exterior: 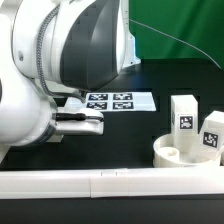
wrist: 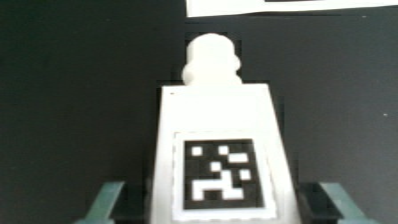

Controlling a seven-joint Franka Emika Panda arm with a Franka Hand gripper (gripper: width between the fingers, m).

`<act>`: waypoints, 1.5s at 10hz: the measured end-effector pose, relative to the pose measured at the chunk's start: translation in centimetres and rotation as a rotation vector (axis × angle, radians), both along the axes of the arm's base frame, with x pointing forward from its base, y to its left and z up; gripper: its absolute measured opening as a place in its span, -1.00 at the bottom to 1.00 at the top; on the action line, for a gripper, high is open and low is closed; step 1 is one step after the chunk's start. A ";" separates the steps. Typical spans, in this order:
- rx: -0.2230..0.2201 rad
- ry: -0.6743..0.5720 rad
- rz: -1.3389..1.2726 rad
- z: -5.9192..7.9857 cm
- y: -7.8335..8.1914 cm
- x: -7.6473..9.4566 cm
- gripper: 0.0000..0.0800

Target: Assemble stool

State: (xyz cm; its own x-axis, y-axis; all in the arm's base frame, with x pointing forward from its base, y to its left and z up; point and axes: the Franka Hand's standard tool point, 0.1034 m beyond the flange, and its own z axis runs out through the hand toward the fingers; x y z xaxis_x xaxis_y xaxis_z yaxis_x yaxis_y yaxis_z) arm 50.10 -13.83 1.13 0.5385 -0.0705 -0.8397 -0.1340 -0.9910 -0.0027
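Note:
A white stool leg (wrist: 217, 120) lies on the black table, tag face up, its rounded peg end pointing toward the marker board (wrist: 294, 6). My gripper (wrist: 222, 205) straddles the leg's tagged end. One of its fingers (wrist: 118, 202) stands close on each side of the leg, with a thin dark strip between finger and leg. The fingertips show at the frame edge, but contact is not visible. In the exterior view the round notched seat drum (exterior: 185, 155) sits at the right, with two more legs (exterior: 182, 118) (exterior: 212, 135) standing upright in it.
The marker board (exterior: 110, 101) lies flat behind the gripper. A long white rail (exterior: 110, 184) runs along the near side of the table. The arm's bulky white and grey body (exterior: 75, 50) fills the exterior view's left and hides most of the gripper.

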 end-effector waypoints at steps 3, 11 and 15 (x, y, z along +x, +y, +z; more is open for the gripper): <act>-0.014 -0.083 0.026 2.2 1.5 2.4 -0.16; -0.135 -0.521 -0.075 9.1 7.0 8.4 -0.16; -0.194 -0.868 -0.190 13.5 10.3 12.1 -0.16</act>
State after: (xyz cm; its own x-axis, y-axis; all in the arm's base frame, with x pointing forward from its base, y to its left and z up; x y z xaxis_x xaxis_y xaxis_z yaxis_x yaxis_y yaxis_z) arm 62.20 -3.49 14.65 0.9411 -0.3205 -0.1082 -0.3238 -0.9460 -0.0147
